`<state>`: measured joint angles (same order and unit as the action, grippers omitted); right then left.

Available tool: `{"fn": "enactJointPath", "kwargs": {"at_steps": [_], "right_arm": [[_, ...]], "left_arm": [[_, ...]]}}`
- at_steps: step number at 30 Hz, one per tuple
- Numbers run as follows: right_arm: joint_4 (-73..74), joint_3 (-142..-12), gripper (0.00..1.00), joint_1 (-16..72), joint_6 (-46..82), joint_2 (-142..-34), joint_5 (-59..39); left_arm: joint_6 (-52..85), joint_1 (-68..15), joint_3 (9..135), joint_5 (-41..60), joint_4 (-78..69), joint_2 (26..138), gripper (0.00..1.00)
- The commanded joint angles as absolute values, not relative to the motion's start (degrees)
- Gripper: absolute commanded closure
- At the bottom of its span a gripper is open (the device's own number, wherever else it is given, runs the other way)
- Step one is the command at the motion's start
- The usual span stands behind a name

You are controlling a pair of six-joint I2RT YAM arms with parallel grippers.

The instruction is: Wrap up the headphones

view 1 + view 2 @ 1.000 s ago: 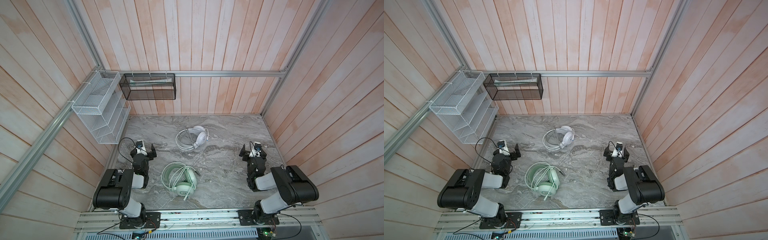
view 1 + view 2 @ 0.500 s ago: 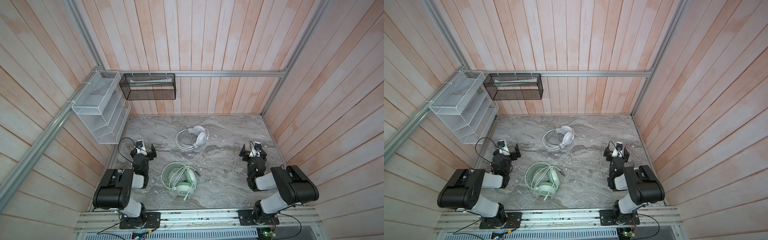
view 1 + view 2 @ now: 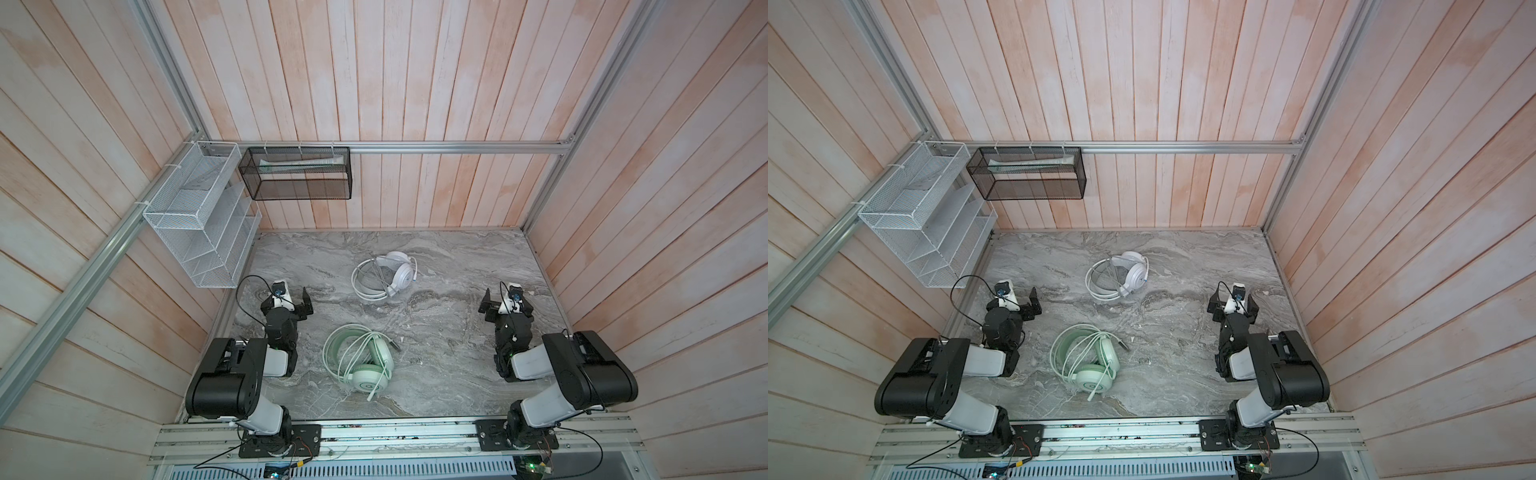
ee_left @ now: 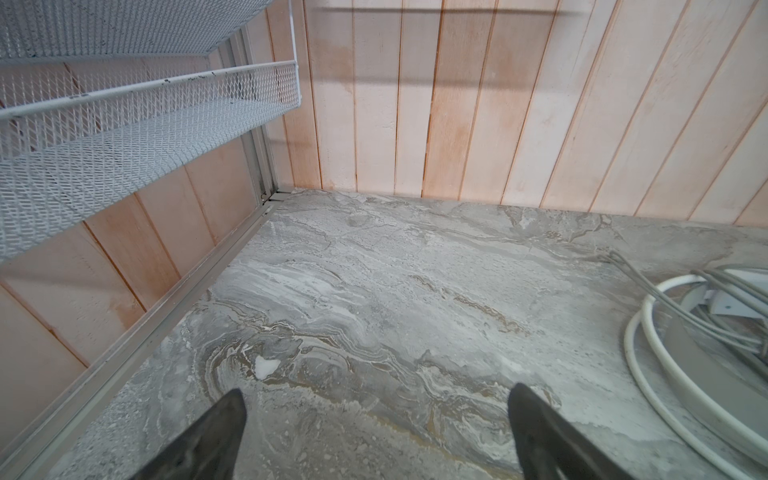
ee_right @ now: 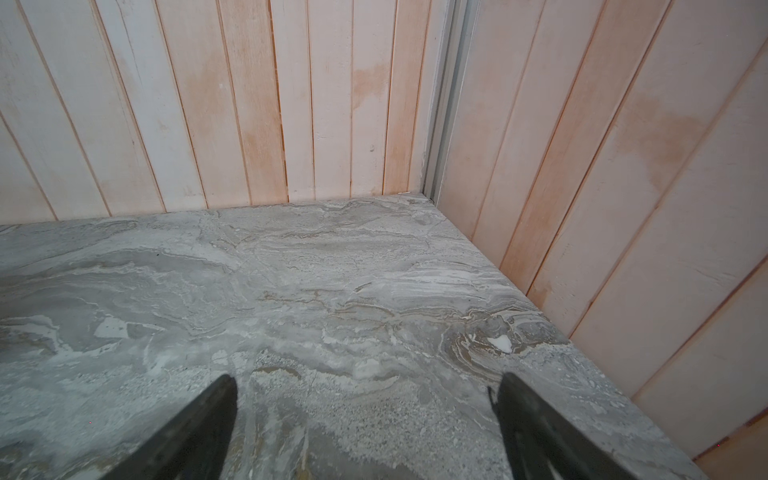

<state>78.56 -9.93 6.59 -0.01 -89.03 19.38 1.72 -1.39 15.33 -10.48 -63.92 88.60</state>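
The headphones are two wired sets lying on the grey marble table (image 3: 457,332), well apart from each other and from both arms. The white set (image 3: 401,272) sits toward the back of the table, with its cable (image 4: 636,365) gathered in a round loop just beside the earcups and a few thin grey strands crossing that loop. The mint green set (image 3: 368,372) lies nearer the front edge, between the two arms. Its cable is looped over and around the band, and one end pokes out toward the front.

The left gripper (image 4: 376,399) hangs over bare table near the left wall, its fingers spread wide with nothing between them. Only the edge of the white cable loop shows in its wrist view. The right gripper (image 5: 365,380) is likewise spread wide and empty, over bare table near the far right corner. Both arms are folded back close to their bases.

Neither cable trails across the table, so most of the gathering looks done on both sets. The coils are loose, though, and I cannot tell whether either one is secured. The free end on the green set looks like the clearest thing left to tuck in. With both arms parked and empty, no wrapping step appears to be in hand.
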Motion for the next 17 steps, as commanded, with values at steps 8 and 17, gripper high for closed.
{"fn": "enactJointPath", "kwargs": {"at_steps": [8, 17], "right_arm": [[78.2, -11.1, 0.02, 6.3, 0.5, -88.8, 18.6], [78.2, -11.0, 0.02, 6.3, 0.5, -88.8, 18.6]], "left_arm": [[2.1, -1.0, 16.1, -9.6, -64.7, 88.3, 0.01], [2.5, -0.1, 16.2, -7.7, -64.2, 88.2, 0.01]]}}
